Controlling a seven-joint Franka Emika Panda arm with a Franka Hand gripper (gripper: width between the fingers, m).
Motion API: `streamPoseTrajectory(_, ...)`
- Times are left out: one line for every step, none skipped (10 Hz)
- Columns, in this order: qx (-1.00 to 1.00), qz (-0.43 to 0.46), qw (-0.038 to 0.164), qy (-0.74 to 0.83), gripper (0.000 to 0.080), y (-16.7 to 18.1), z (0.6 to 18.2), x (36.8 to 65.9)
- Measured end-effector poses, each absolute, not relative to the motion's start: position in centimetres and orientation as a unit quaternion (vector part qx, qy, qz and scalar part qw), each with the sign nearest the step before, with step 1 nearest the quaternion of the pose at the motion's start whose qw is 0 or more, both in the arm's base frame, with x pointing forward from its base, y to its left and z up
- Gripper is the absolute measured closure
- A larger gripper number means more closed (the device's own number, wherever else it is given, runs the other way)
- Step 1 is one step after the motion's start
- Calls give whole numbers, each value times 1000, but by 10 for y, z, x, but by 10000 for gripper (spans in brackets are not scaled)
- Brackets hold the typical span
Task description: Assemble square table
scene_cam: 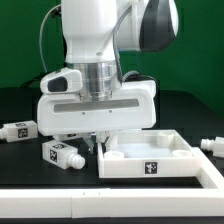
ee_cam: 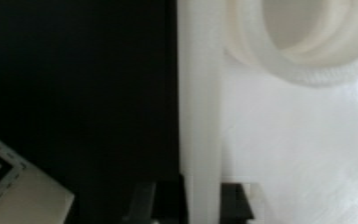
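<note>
Four loose legs lie on the black table (scene_cam: 20, 165): a far-left leg (scene_cam: 20, 128), a nearer leg (scene_cam: 62, 153), a right leg (scene_cam: 210, 145) and one partly hidden behind the gripper. The arm's bulk partly hides the square top (scene_cam: 150, 158). The gripper (scene_cam: 100, 140) is clamped tight on its left rim wall, near a corner socket (ee_cam: 309, 40).

exterior view: off the arm (scene_cam: 95, 40), slightly above the table (scene_cam: 20, 165), facing the arm's front, near | wrist view: looking along the jaws, very close to the square top (ee_cam: 282, 140) | shared: the square top's rim at the jaws
</note>
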State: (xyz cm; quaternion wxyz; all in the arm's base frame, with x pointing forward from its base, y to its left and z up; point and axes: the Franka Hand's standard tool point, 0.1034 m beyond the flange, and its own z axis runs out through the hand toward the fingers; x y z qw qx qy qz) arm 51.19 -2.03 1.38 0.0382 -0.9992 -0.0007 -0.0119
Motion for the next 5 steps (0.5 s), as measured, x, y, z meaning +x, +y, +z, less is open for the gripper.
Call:
streamPoseTrajectory(-999,-12,38,-1,752,-20,13,512)
streamPoseTrajectory(-999,-13,38,19,752,-18,11,522)
streamPoseTrajectory(-999,-19,35,34,752,-19,9,540)
streamPoseTrajectory(-998,-21,35,46,752,-20,11,553)
streamPoseTrajectory(-998,-19,33,45,752,-21,14,563)
